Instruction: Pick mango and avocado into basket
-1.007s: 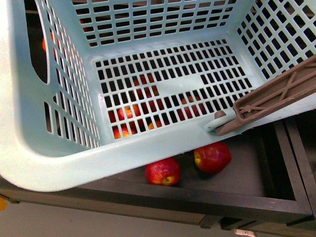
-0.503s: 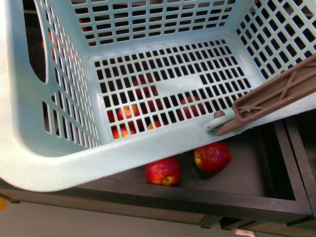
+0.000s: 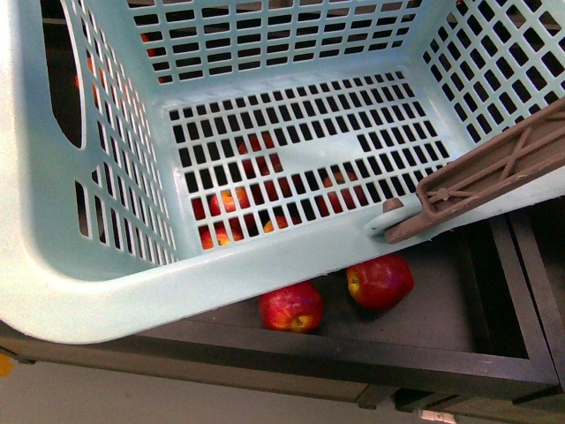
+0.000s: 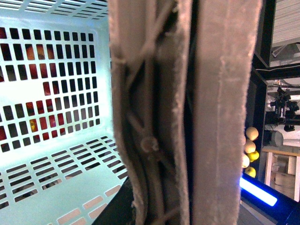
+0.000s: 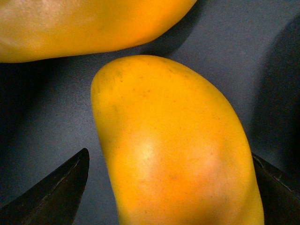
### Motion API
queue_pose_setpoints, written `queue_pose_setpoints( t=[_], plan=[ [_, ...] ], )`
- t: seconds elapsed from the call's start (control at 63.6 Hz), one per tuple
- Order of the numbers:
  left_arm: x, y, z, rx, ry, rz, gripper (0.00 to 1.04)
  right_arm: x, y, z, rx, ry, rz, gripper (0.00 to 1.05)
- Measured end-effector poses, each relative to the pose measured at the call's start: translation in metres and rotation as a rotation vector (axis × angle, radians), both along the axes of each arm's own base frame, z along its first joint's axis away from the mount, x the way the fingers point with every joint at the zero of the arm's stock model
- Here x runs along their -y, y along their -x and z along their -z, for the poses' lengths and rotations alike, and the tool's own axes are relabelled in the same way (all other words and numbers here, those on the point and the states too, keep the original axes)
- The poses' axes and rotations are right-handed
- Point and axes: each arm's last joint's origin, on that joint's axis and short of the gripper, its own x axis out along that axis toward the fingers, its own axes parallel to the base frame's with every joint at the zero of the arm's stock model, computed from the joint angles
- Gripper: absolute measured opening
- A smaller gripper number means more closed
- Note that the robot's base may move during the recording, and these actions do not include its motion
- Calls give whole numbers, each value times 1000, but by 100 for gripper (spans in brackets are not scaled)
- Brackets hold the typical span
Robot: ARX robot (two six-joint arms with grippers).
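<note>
The light teal basket point(image 3: 106, 300) hangs tilted close to the front camera, and nothing lies on its slotted floor. Its brown handle point(image 3: 494, 181) crosses the right side. My left gripper is shut on that handle point(image 4: 187, 112), which fills the left wrist view and hides the fingers. In the right wrist view a yellow-orange mango point(image 5: 173, 140) lies on a dark grey surface. My right gripper point(image 5: 171, 194) is open around it, one dark fingertip point(image 5: 61, 192) on each side, apart from the skin. The avocado is out of view.
A second yellow mango point(image 5: 84, 23) lies just beyond the first. Under the basket, two red apples point(image 3: 291, 306) point(image 3: 380, 281) sit in a dark shelf tray point(image 3: 424, 353), and more red fruit shows through the floor slots. Pale yellow fruits point(image 4: 251, 150) sit far off.
The basket has drifted very slightly to the left in the front view. The apples below have not moved.
</note>
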Motion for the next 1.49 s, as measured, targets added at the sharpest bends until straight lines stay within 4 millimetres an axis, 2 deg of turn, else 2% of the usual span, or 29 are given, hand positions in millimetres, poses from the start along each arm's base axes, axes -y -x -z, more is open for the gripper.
queue_pose_setpoints(
  t=[0.11, 0.267, 0.393, 0.566, 0.645, 0.692, 0.755, 0.818, 0.865, 0.991, 1.211, 1.274, 1.306, 1.384, 1.494],
  plan=[
    [0, 0, 0, 0, 0, 0, 15, 1, -2, 2, 0, 0, 0, 95],
    [0, 0, 0, 0, 0, 0, 15, 1, -2, 4, 0, -5, -5, 75],
    [0, 0, 0, 0, 0, 0, 15, 0, -2, 4, 9, -12, -15, 63],
    [0, 0, 0, 0, 0, 0, 15, -2, 1, 1, 29, -24, -39, 62],
    [0, 0, 0, 0, 0, 0, 15, -5, 5, -9, 64, -38, -57, 62],
    [0, 0, 0, 0, 0, 0, 15, -7, 7, -24, 111, -38, -78, 62],
    [0, 0, 0, 0, 0, 0, 15, -11, 12, -55, 207, -16, -116, 62],
    [0, 0, 0, 0, 0, 0, 15, -14, 15, -75, 272, -9, -143, 62],
    [0, 0, 0, 0, 0, 0, 15, -19, 19, -98, 337, 5, -179, 62],
    [0, 0, 0, 0, 0, 0, 15, -49, 53, -190, 556, 44, -332, 62],
    [0, 0, 0, 0, 0, -1, 15, -95, 95, -276, 753, 94, -489, 61],
    [0, 0, 0, 0, 0, 0, 15, -112, 107, -311, 836, 153, -539, 61],
    [0, 0, 0, 0, 0, 0, 15, -117, 111, -320, 856, 169, -553, 61],
    [0, 0, 0, 0, 0, -1, 15, -148, 126, -351, 931, 207, -632, 61],
    [0, 0, 0, 0, 0, 0, 15, -185, 132, -363, 967, 194, -727, 61]
  ],
)
